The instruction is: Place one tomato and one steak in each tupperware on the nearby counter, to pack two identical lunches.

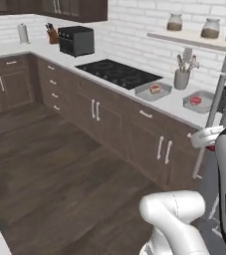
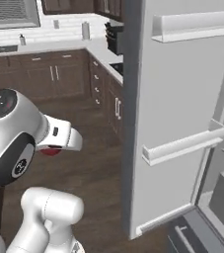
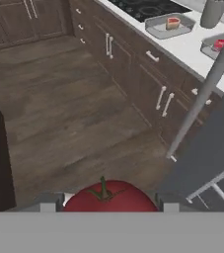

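Tomato (image 3: 108,197) | clamped in tool (image 3: 106,202) | above wood floor (image 3: 59,123), near counter (image 3: 187,47)

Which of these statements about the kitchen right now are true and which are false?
1. The tool holds a tomato. True.
2. Both containers on the counter already hold some food. True: the left container and the right container each hold a reddish piece.
3. The fridge door is closed. False: it stands open.
4. A utensil holder stands on the floor. False: it stands on the counter near the cooktop.
5. A toaster oven sits on the counter. True.
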Motion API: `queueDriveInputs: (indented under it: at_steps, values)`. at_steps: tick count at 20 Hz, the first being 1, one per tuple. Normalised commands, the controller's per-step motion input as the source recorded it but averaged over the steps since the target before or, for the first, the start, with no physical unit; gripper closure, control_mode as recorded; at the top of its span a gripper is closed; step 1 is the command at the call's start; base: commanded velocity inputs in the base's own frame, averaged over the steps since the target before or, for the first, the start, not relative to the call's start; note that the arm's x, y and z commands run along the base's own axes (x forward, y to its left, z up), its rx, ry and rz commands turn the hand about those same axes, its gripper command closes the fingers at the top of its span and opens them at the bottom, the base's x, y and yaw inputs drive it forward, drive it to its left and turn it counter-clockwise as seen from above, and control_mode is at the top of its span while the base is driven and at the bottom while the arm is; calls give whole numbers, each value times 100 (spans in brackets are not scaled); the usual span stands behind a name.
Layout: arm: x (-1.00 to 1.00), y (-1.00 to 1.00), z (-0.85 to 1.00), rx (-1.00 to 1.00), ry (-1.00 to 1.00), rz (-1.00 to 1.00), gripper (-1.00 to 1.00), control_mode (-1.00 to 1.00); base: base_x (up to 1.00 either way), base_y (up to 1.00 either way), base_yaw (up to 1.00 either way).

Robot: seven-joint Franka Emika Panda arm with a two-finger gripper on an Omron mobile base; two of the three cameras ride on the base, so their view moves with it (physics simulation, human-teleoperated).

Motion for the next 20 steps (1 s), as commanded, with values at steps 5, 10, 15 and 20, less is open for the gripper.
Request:
queueDriveInputs:
  at_steps: [5,10,15,20]
  values:
    - [0,0,0,0,0,0,100,100,0,34,84]
    - [0,0,0,0,0,0,100,100,21,15,67]
    - [0,0,0,0,0,0,100,100,93,4,19]
    - [0,0,0,0,0,0,100,100,100,-2,2]
